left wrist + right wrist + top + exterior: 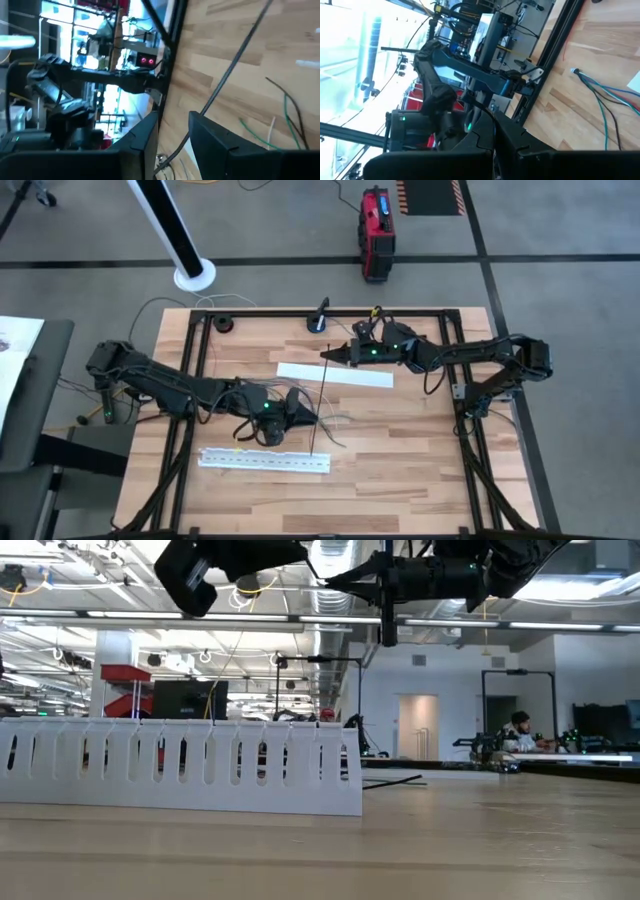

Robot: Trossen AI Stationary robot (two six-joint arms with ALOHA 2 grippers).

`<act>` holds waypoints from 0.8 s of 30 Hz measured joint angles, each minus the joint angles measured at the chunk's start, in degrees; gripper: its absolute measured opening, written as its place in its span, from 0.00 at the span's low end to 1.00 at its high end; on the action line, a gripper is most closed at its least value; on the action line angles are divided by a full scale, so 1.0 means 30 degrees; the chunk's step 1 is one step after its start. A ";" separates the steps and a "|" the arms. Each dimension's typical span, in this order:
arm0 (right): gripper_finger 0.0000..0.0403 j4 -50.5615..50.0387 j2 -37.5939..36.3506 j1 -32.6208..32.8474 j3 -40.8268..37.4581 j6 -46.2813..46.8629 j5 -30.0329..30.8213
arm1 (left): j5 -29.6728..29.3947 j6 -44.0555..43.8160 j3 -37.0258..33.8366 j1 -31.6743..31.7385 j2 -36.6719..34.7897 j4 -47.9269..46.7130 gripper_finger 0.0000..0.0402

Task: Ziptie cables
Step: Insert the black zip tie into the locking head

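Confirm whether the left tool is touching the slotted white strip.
Apart. The high view shows a clear gap between the left tool and the slotted white strip.

Grey concrete floor (570, 280) all round the worktop (400, 470), crossed by dark tape lines (90, 262). A red case (377, 232) sits on the floor beyond the far edge, and a white pole on a round base (193, 275) stands just off to one side. Across the worktop, a big open hall: bright ceiling lights (90, 615), pipes overhead, a pale door (417, 726) in the far wall, a person (520, 730) seated at a distant bench.
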 joint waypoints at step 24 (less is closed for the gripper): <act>0.00 0.0119 0.0000 0.0000 0.0000 0.0041 0.0284 | -0.1372 0.0429 0.0022 -0.0420 0.2033 0.1264 0.25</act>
